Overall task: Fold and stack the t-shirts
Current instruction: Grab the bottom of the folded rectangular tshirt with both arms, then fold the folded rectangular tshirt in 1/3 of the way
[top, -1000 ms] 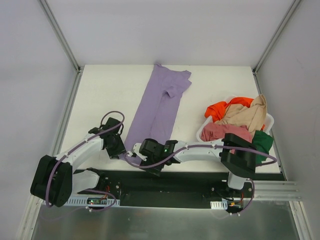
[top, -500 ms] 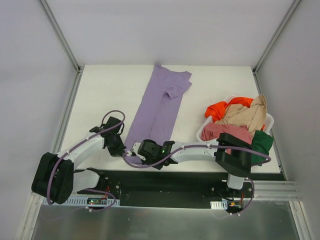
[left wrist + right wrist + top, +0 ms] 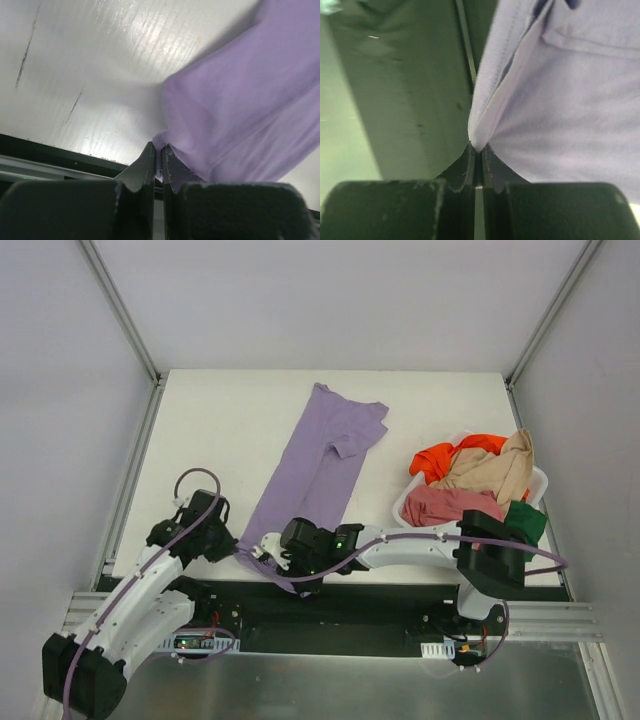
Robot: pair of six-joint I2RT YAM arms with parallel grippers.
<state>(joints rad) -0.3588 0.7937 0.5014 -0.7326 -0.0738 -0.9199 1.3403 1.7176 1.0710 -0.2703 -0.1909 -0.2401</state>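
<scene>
Lavender cloth is the work item at this step. We treat each view in turn.

**Top external view.** We see the lavender t-shirt (image 3: 318,465) laid as a long narrow strip on the white table (image 3: 220,430). It runs diagonally from the far centre to the near edge, with one short sleeve folded across it at the far end. The near end of the strip reaches the table's near edge, and a little of it overhangs the black base plate (image 3: 350,615). The left gripper (image 3: 234,551) meets the near left corner of the strip. The right gripper (image 3: 268,556) meets the near edge just beside it. A white basket (image 3: 400,506) stands on the right side of the table, well apart from the strip. It holds the orange-red t-shirt (image 3: 440,456), the beige t-shirt (image 3: 495,472), the dusty pink t-shirt (image 3: 440,505) and the dark green t-shirt (image 3: 528,520) in a loose heap.

**Left wrist view.** We see the left gripper (image 3: 157,148) with its jaws pressed almost together on a small pinch of the lavender t-shirt (image 3: 240,125). The rest of the cloth spreads up and to the right over the scratched table (image 3: 90,75).

**Right wrist view.** We see the right gripper (image 3: 477,150) with its jaws nearly touching, clamping a folded edge of the lavender t-shirt (image 3: 570,110). The cloth fills the right half of the view. A dark blurred surface (image 3: 410,100) fills the left half; we cannot tell what it is.
</scene>
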